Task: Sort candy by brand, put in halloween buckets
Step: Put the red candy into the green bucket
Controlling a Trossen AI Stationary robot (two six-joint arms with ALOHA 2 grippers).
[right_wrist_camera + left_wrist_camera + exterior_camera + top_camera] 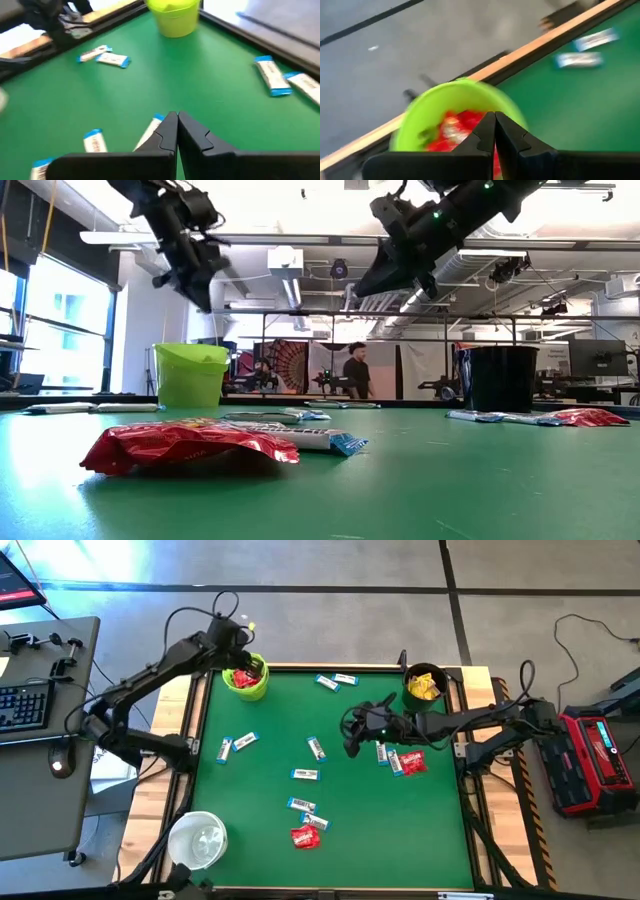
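Table: green mat inside a wooden rim; the near right part of the mat is bare and gives the most open room
Left edge: lime green bucket stands at the far left corner, close to the rim, with red packets inside; white bucket stands at the near left corner, partly over the rim
Right edge: black bucket stands at the far right corner, with yellow packets inside
Candy on mat: white-and-blue bars lie scattered over the middle, two more near the far rim between the green and black buckets, two near the left rim; one red packet lies near the front with a bar just beside it, another red packet lies right of centre
Left gripper: above the lime green bucket, fingers pressed together, holding nothing that I can see
Left arm pose: reaches from the left side to the far corner, raised above the bucket rim
Right gripper: over the middle of the mat, fingers pressed together, empty, with bars below it
Right arm pose: stretched from the right edge toward the centre, raised well above the mat in the low view
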